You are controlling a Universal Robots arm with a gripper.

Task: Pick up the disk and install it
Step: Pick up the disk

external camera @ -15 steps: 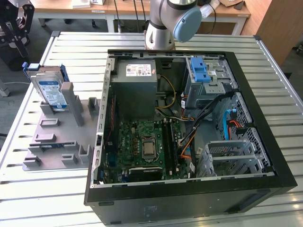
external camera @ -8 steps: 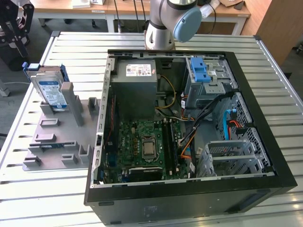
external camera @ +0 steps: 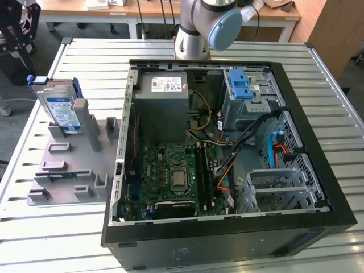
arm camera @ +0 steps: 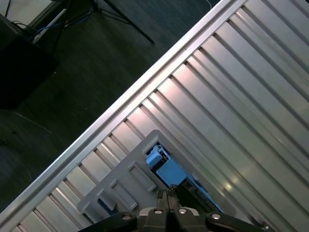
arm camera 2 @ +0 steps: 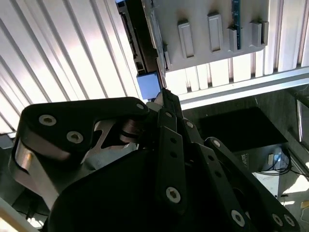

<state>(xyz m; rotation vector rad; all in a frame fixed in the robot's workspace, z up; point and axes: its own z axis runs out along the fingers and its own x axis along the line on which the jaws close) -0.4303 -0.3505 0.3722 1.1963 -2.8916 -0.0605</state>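
Your arm [external camera: 199, 25] reaches down over the disk [arm camera: 166, 170], jaws pressed together and holding nothing (tips over its blue frame). The disk stands upright in one grey holder [external camera: 79, 165] on the surface [external camera: 85, 57], beside one open case [external camera: 227, 227].

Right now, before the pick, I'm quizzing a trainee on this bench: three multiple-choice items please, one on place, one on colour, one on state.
1. Where is the disk? A in a drive bay; B in the grey holder, at the exterior view's left of the computer case; C on the floor.
2. Its carrier frame is: A red; B green; C blue.
3. The case is: A open; B closed; C upended.
Answers: B, it stands on edge there; C, blue shows round it; A, the motherboard lies bare.
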